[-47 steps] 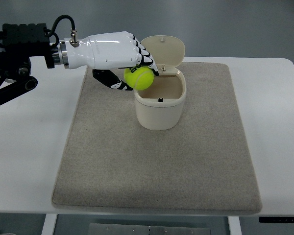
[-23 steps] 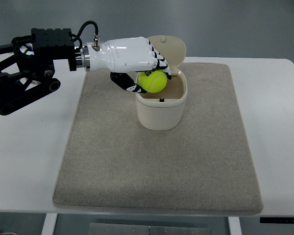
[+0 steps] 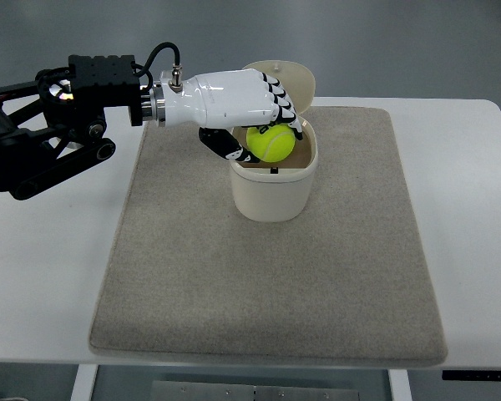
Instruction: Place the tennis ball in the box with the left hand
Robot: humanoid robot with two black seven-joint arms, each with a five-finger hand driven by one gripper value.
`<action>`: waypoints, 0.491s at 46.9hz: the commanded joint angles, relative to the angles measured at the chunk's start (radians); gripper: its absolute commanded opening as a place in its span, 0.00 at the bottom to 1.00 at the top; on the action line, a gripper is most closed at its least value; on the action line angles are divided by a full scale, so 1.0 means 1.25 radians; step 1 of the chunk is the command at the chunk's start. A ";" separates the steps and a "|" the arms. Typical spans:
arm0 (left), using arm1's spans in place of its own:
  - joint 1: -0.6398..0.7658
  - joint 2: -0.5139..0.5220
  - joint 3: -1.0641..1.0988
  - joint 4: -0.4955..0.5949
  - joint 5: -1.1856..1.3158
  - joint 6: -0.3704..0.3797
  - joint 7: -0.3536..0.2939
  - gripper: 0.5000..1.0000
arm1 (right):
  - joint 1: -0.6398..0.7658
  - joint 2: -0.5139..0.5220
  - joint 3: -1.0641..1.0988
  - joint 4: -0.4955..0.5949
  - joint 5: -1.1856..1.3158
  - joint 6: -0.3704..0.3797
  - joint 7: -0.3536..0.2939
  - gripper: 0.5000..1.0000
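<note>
Grey mat (image 3: pixel 267 276) on white table (image 3: pixel 42 267), box (image 3: pixel 274 185) atop.

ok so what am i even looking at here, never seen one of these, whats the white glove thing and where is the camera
This is one camera looking steeply down from the robot's own side onto a white table. The "glove" is the robot's left hand, white with black finger joints, on a black arm that comes in from the picture's left edge. Its fingers are closed around a yellow-green tennis ball, held over the open mouth of a small cream box. The box's hinged lid stands tipped back behind it. The box sits on a grey-beige mat that covers the middle of the table. The robot's right arm is not in the picture.
</note>
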 commanded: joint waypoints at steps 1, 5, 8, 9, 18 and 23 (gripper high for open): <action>0.000 0.000 0.001 0.001 0.000 0.000 0.000 0.91 | 0.000 0.000 0.000 0.000 0.000 0.000 0.000 0.80; 0.000 0.000 0.002 0.005 0.000 0.000 0.000 0.91 | 0.000 0.000 0.000 0.000 0.000 0.000 0.000 0.80; 0.000 0.000 0.002 0.005 -0.001 -0.001 0.000 0.92 | 0.000 0.000 0.000 0.000 0.000 0.000 0.001 0.80; 0.001 0.000 0.002 0.005 -0.001 -0.001 0.000 0.92 | 0.000 0.000 0.000 0.000 0.000 0.000 0.000 0.80; 0.006 0.012 0.003 -0.005 -0.006 -0.003 -0.002 0.92 | 0.000 0.000 0.000 0.000 0.000 0.001 0.000 0.80; 0.010 0.056 0.005 -0.027 -0.012 -0.003 -0.006 0.92 | 0.000 0.000 0.000 0.000 0.000 0.000 0.000 0.80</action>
